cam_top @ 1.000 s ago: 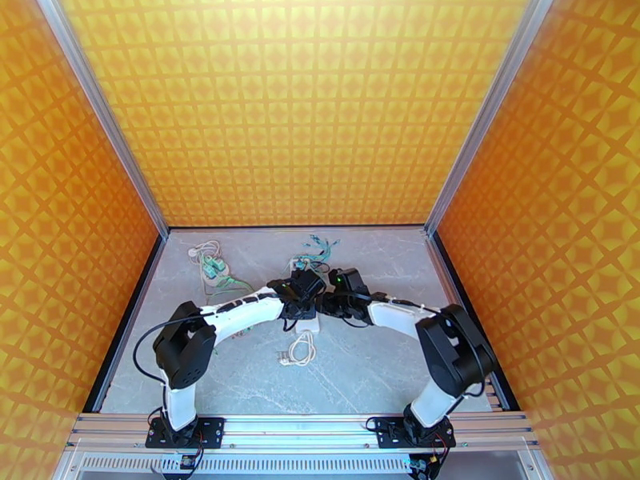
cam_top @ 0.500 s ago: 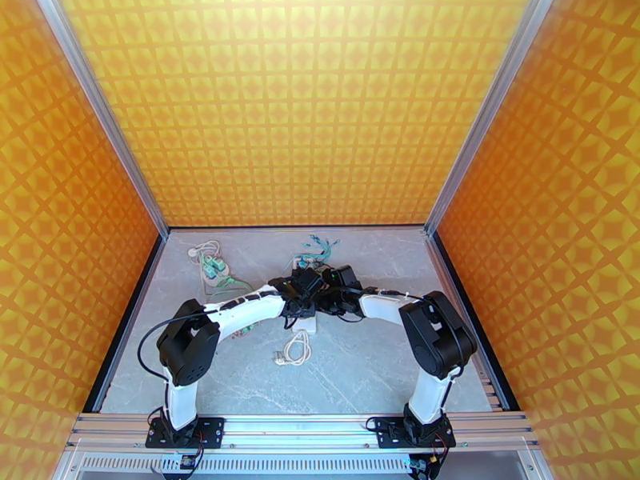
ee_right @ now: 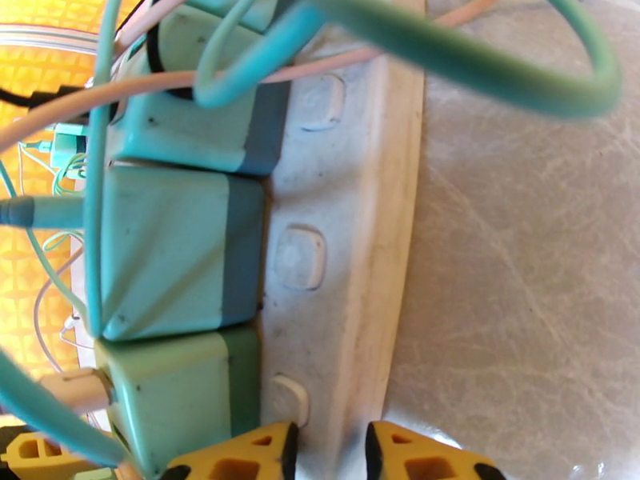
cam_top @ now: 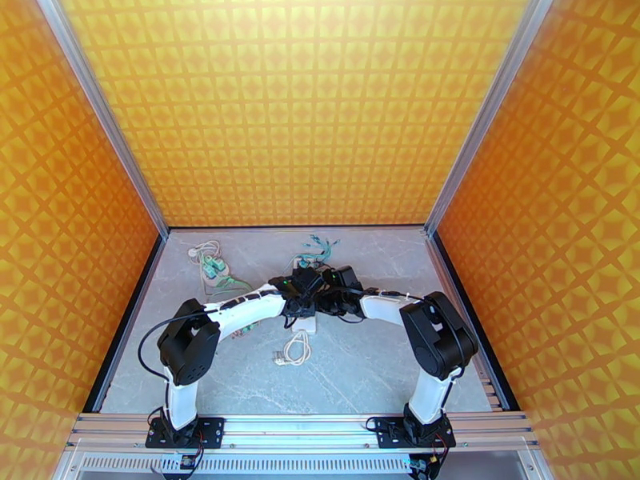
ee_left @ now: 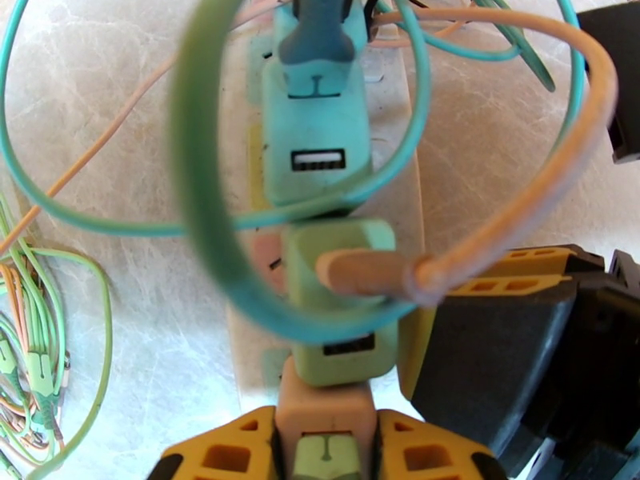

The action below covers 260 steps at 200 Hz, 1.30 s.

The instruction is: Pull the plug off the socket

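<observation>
The socket (ee_left: 412,202) is a long white strip lying on the marble table, with a teal adapter (ee_left: 316,130) and a green adapter (ee_left: 340,314) plugged into it. At its near end sits a peach plug (ee_left: 324,406), and my left gripper (ee_left: 324,456) is shut on it, a yellow fingertip pressed to each side. From the right, my right gripper (ee_right: 330,458) is shut on the socket's (ee_right: 344,258) edge; its yellow-tipped fingers (ee_left: 512,274) lie against the strip. In the top view both grippers meet over the socket (cam_top: 310,324) at mid-table.
Loops of teal, green and peach cable (ee_left: 200,194) hang over the adapters. A bundle of green cables (cam_top: 212,266) lies at the back left, teal ones (cam_top: 318,250) behind the grippers. The strip's white cord (cam_top: 296,348) is coiled in front. Orange walls enclose the table.
The right arm swung left and drew in against the strip, next to the left gripper. Both grippers narrowed. The left arm hardly moved.
</observation>
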Each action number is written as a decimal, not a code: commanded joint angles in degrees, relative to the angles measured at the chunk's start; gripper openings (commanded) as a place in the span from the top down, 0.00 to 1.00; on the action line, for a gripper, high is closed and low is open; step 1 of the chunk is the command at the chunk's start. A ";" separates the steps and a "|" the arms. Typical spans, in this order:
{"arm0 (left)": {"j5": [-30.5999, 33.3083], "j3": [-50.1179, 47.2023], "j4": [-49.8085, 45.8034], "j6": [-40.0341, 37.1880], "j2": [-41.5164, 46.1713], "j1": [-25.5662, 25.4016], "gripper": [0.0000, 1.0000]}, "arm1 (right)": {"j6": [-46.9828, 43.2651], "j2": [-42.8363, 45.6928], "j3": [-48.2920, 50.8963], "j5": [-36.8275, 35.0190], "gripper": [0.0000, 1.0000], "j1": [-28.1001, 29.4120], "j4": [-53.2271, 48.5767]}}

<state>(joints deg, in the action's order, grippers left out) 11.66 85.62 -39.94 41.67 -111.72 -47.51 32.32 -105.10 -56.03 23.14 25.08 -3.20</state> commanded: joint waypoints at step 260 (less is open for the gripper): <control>4.60 -11.86 -2.64 -9.02 23.49 -1.71 0.94 | -6.04 12.96 -8.23 -11.73 0.40 -0.39 -16.57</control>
<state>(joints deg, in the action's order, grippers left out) 16.58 79.22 -43.94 33.95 -91.53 -49.50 27.70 -96.47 -62.52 16.21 24.97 -17.43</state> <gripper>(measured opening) 0.276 0.571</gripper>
